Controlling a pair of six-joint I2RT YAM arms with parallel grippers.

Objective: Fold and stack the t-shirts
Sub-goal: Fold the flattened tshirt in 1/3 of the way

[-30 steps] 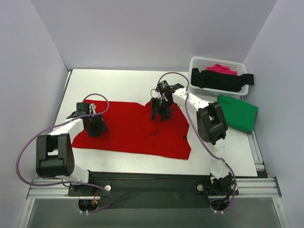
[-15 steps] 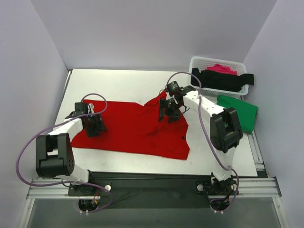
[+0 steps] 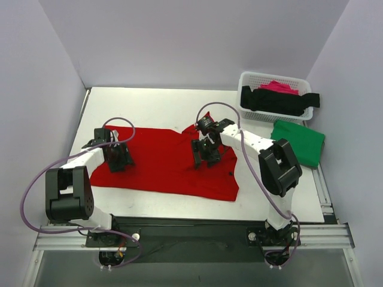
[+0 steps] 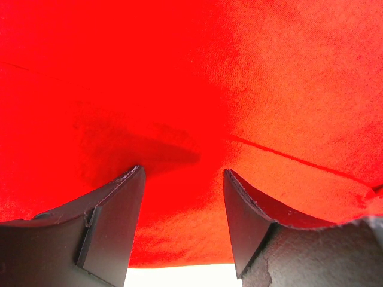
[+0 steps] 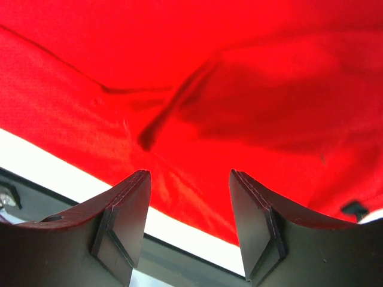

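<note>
A large red t-shirt [image 3: 161,164] lies spread flat across the middle of the table. It fills the left wrist view [image 4: 197,89] and the right wrist view [image 5: 197,78]. My left gripper [image 3: 119,160] is open over the shirt's left part, jaws apart with nothing between them [image 4: 182,197]. My right gripper [image 3: 203,158] is open above the shirt's right part, empty [image 5: 190,203]. A folded green t-shirt [image 3: 301,141] lies at the right. A black t-shirt [image 3: 278,100] and a pink one [image 3: 279,86] sit in the basket.
A white lattice basket [image 3: 246,79] stands at the back right. White walls close in the table on three sides. The table's near edge [image 5: 78,179] shows under the shirt's hem in the right wrist view.
My right gripper swung right toward the shirt's upper right corner, then came back left and nearer, over the shirt. The shirt's right edge shifted slightly. The left arm has not moved.
</note>
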